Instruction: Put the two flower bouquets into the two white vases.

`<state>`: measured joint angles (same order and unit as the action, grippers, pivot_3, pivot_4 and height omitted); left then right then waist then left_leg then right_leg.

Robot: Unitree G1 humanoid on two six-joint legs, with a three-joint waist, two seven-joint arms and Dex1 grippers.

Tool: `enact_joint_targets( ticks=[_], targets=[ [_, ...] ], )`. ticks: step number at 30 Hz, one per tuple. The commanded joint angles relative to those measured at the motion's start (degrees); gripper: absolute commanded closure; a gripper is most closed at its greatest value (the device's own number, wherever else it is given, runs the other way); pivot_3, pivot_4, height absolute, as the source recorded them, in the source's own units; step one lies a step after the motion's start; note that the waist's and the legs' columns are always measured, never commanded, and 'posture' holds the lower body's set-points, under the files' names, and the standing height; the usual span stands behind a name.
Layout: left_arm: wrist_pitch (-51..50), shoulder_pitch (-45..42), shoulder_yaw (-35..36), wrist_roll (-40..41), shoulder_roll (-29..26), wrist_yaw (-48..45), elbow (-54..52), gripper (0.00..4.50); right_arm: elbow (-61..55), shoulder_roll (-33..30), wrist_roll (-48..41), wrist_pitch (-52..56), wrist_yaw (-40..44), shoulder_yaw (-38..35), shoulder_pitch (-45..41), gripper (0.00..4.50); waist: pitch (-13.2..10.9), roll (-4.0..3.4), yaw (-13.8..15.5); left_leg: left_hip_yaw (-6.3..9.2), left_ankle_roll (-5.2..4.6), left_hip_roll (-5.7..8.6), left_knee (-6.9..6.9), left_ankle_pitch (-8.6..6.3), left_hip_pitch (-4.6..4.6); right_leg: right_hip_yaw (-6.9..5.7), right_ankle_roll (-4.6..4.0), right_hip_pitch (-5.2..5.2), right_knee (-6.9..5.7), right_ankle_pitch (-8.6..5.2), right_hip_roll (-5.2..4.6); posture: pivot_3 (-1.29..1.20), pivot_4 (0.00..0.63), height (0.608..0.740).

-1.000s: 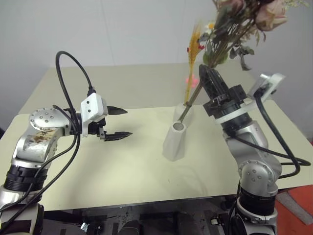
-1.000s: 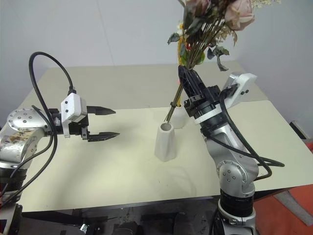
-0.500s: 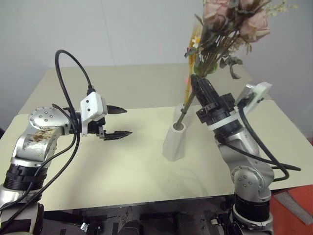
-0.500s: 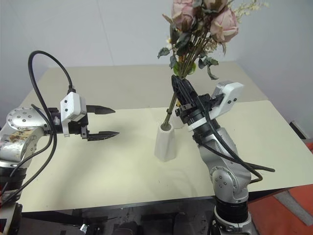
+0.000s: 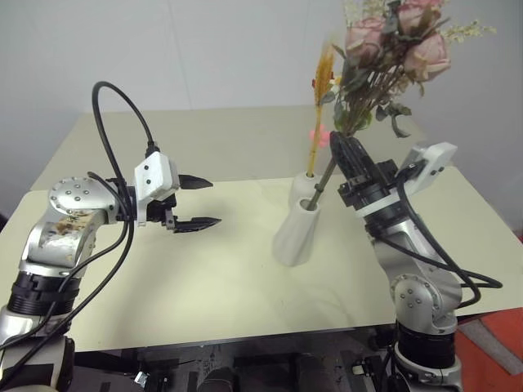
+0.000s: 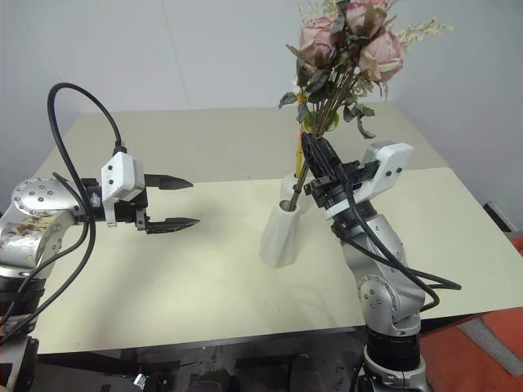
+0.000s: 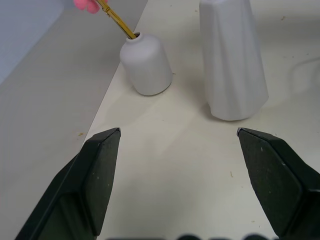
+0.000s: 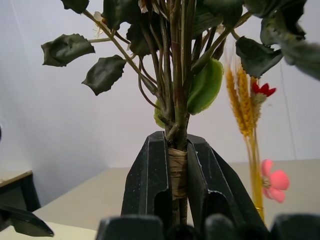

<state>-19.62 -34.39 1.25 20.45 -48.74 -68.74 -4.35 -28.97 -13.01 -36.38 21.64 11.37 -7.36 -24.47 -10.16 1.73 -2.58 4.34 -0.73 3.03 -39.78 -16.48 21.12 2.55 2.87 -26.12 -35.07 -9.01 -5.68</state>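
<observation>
Rose bunch is gripped at its bound stems by the closed fingers of the right gripper, just above the tall vase on the table. The stem ends appear to sit at or just inside the vase mouth, though the mouth is partly covered by the stems and how deep they reach cannot be told. The vase seems tilted toward the gripper in the head views; whether its base is lifted is hard to judge. The thin bundle is seated in the short vase, which is largely hidden behind the tall one in the head views. The left gripper is held with fingers wide open, well apart from both vases, gripping nothing. For this step, the stems should be brought closer to upright over the mouth and lowered straight, so that side load on the vase is avoided; release is best left until the bunch is supported by the rim. Rose heads are cut off at the top of the left eye view.
</observation>
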Motion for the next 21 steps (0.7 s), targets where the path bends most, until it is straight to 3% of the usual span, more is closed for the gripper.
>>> enact_joint_targets(
  ticks=[1, 21],
  targets=[
    [1.3, -1.5, 0.6, 0.3, -0.1, -0.1, -0.2, 0.45, -2.6, -0.7, -2.1, -0.4, 1.3, -1.2, -0.9, 4.29, 0.0, 0.00, -0.1, 0.00, 0.00, 0.00, 0.00, 0.00, 0.00, 0.00, 0.00, 0.00, 0.00, 0.00, 0.00, 0.00, 0.150, 0.740],
    [2.1, -2.1, 0.6, 0.0, -0.3, -0.1, 0.7, 0.45, -2.1, 2.7, 2.6, -3.1, 3.6, 5.1, 4.9, 4.29, 0.0, 0.00, 0.0, 0.01, 0.00, 0.00, -0.01, 0.00, 0.00, 0.01, 0.00, 0.00, 0.00, 0.00, 0.00, 0.00, 0.150, 0.740]
  ],
)
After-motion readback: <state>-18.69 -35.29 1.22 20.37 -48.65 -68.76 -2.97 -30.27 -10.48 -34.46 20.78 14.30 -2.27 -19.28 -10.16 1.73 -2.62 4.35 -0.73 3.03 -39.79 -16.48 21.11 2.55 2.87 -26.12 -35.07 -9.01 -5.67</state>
